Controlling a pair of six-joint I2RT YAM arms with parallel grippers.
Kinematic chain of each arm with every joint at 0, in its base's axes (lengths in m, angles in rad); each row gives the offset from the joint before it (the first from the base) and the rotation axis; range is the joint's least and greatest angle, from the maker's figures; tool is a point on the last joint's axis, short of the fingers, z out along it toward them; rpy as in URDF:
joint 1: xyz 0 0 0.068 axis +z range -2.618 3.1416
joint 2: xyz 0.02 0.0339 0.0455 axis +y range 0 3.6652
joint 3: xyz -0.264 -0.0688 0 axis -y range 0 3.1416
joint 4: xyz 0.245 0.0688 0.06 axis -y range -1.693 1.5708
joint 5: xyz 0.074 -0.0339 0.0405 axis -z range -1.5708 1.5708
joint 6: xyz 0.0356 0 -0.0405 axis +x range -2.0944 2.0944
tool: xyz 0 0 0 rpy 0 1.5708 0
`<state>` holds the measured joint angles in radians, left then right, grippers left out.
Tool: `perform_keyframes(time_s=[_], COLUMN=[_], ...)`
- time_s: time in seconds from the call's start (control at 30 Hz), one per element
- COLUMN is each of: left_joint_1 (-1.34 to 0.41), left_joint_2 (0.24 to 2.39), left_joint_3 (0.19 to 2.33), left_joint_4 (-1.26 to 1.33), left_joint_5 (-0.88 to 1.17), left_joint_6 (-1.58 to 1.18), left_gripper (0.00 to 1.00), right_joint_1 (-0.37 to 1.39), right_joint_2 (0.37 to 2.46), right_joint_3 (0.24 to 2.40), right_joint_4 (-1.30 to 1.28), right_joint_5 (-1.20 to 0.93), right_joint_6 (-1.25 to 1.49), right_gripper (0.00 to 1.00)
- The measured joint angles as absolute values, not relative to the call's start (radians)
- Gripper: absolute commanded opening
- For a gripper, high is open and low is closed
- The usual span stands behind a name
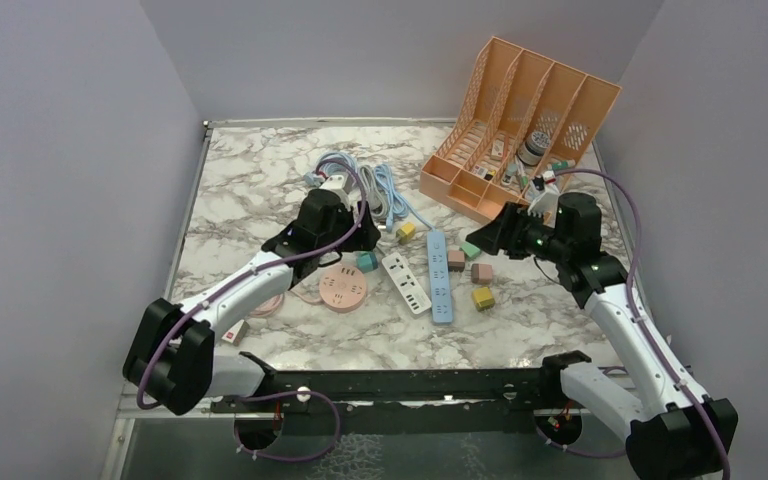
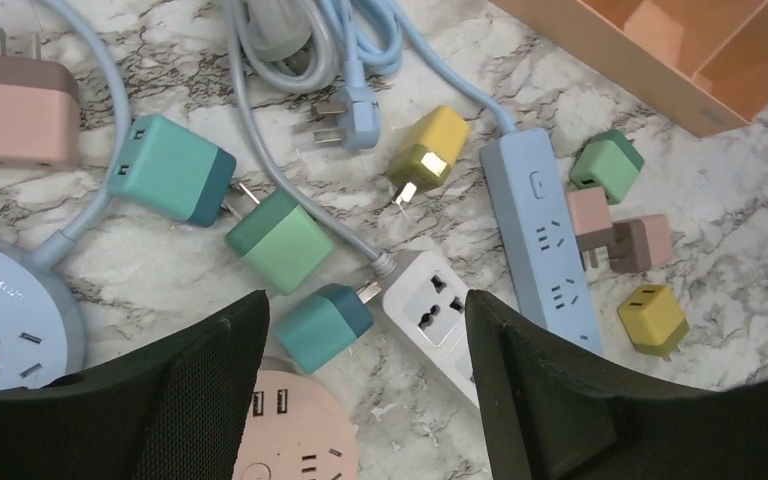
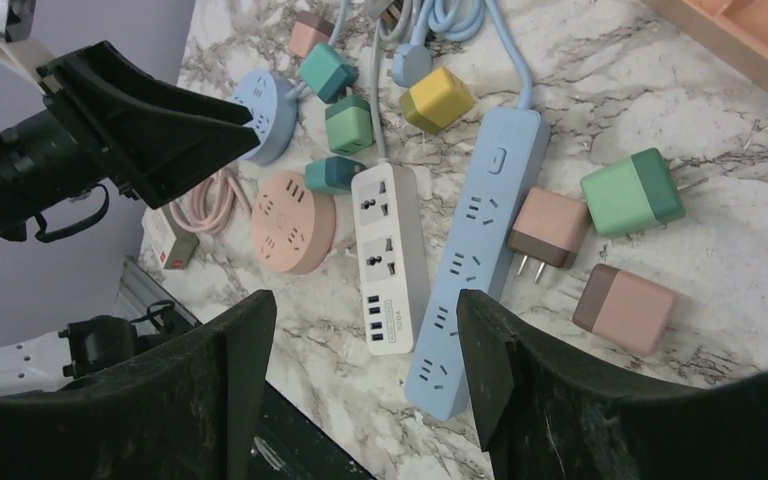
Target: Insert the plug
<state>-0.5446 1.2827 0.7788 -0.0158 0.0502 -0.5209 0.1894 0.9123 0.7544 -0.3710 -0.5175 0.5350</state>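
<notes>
A blue power strip (image 1: 440,277) and a white power strip (image 1: 406,283) lie side by side mid-table, with a pink round socket (image 1: 343,288) to their left. Loose plug cubes lie around them. My left gripper (image 1: 362,240) is open and empty. In the left wrist view (image 2: 365,305) it hangs above a teal plug (image 2: 322,327), which lies beside the white strip (image 2: 430,315). My right gripper (image 1: 485,240) is open and empty. In the right wrist view (image 3: 365,305) it hovers over the white strip (image 3: 388,250) and the blue strip (image 3: 475,240), with two pink plugs (image 3: 548,225) to their right.
An orange file organizer (image 1: 520,125) stands at the back right. Coiled cables (image 1: 365,185) lie behind the left gripper. A blue round socket (image 2: 5,320), green plugs (image 2: 280,240) and yellow plugs (image 2: 428,148) are scattered about. Grey walls stand on both sides.
</notes>
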Motion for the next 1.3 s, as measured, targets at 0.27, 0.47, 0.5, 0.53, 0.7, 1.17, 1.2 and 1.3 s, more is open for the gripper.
perform_keyframes(time_s=[0.27, 0.47, 0.5, 0.53, 0.7, 1.17, 1.2, 1.3], left_joint_1=[-0.559, -0.579, -0.583, -0.585, -0.594, -0.600, -0.600, -0.601], left_joint_2=[1.435, 1.536, 1.536, 1.536, 1.546, 1.644, 1.644, 1.642], left_joint_3=[0.848, 0.925, 0.927, 0.929, 0.932, 0.971, 0.972, 0.972], left_joint_4=[-0.118, -0.224, -0.236, -0.249, -0.280, -0.296, -0.296, -0.296], left_joint_5=[0.006, -0.018, -0.025, -0.032, -0.054, -0.059, -0.062, -0.067], left_joint_6=[-0.549, -0.539, -0.539, -0.540, -0.544, -0.583, -0.586, -0.591], left_gripper=[0.66, 0.75, 0.75, 0.75, 0.74, 0.50, 0.49, 0.48], right_joint_1=[0.189, 0.189, 0.189, 0.189, 0.189, 0.189, 0.189, 0.189], right_joint_2=[0.955, 0.960, 0.960, 0.960, 0.968, 0.974, 0.974, 0.975], right_joint_3=[0.744, 0.743, 0.743, 0.742, 0.739, 0.738, 0.738, 0.738], right_joint_4=[-0.383, -0.401, -0.402, -0.402, -0.404, -0.405, -0.405, -0.405], right_joint_5=[-0.526, -0.529, -0.529, -0.529, -0.529, -0.529, -0.529, -0.531], right_joint_6=[0.518, 0.503, 0.500, 0.499, 0.492, 0.491, 0.491, 0.491], right_gripper=[0.67, 0.67, 0.67, 0.67, 0.67, 0.67, 0.67, 0.67])
